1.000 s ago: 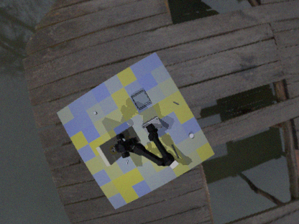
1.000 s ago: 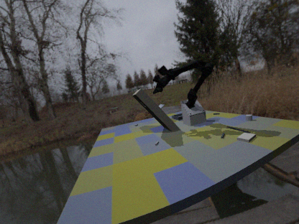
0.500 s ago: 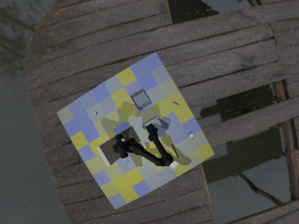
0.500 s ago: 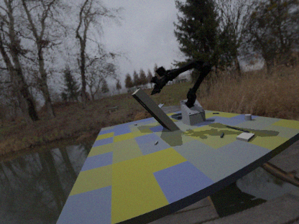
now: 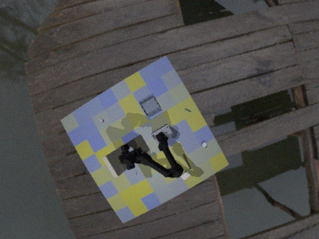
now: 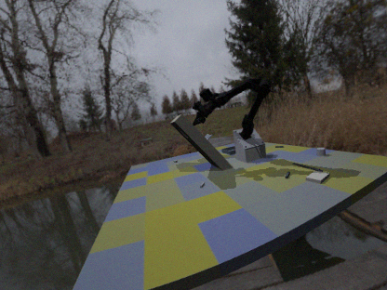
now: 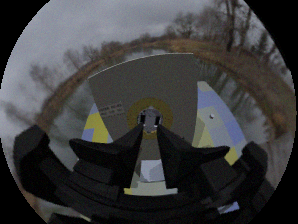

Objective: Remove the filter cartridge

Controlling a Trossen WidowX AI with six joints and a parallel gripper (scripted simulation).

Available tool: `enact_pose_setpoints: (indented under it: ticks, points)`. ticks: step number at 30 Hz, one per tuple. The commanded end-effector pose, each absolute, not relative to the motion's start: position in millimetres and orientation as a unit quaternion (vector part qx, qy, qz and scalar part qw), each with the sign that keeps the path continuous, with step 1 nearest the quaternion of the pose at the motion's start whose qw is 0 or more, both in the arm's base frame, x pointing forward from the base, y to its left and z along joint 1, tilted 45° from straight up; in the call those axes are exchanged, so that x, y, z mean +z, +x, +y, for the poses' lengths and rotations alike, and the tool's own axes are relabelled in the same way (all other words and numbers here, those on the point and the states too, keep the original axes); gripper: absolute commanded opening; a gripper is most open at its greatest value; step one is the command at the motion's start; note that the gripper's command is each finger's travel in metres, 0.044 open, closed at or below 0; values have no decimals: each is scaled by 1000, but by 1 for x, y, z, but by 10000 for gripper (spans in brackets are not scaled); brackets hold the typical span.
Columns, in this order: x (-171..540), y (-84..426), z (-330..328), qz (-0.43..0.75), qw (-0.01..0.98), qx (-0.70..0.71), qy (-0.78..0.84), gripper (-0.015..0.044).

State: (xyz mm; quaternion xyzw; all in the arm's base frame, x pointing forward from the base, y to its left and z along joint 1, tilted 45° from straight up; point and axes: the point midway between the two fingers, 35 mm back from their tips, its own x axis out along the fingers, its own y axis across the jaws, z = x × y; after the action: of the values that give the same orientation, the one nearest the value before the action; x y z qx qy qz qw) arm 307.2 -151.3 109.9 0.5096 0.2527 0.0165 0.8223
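Cartridge sits ahead of end effector.

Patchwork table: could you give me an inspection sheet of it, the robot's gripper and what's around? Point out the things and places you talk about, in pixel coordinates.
Surface: a blue, yellow and grey patchwork top point(image 5: 134, 195) point(image 6: 186, 242), with shadows across it.
Job's things: a round grey filter cartridge point(image 7: 151, 116) with two dark slots sits in a tilted dark grey panel point(image 5: 143, 142) point(image 6: 205, 144) point(image 7: 150, 75); a square blue-grey tray point(image 5: 150, 106) point(image 6: 228, 151) lies apart from the panel.
Clutter: a small white cylinder point(image 5: 204, 145) point(image 6: 321, 151), a flat white block point(image 5: 185, 175) point(image 6: 317, 177) and a thin dark rod point(image 5: 187, 162) point(image 6: 307, 166), among other small bits.
Gripper: the black gripper point(image 6: 197, 122) point(image 7: 150, 125) is partly open at the cartridge; contact cannot be told.
Cables: nothing seen.
Surroundings: weathered wooden planks point(image 5: 238, 50), water point(image 6: 46, 237), bare trees point(image 6: 46, 60).
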Motion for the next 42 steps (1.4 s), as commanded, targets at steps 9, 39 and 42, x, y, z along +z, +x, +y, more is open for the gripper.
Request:
enact_pose_setpoints:
  ticks: [9, 39, 42]
  points:
    - [103, 318, -145, 252, 820, 15, 514, 98]
    - [102, 321, -146, 252, 820, 15, 514, 98]
    - [102, 321, -146, 252, 820, 15, 514, 98]
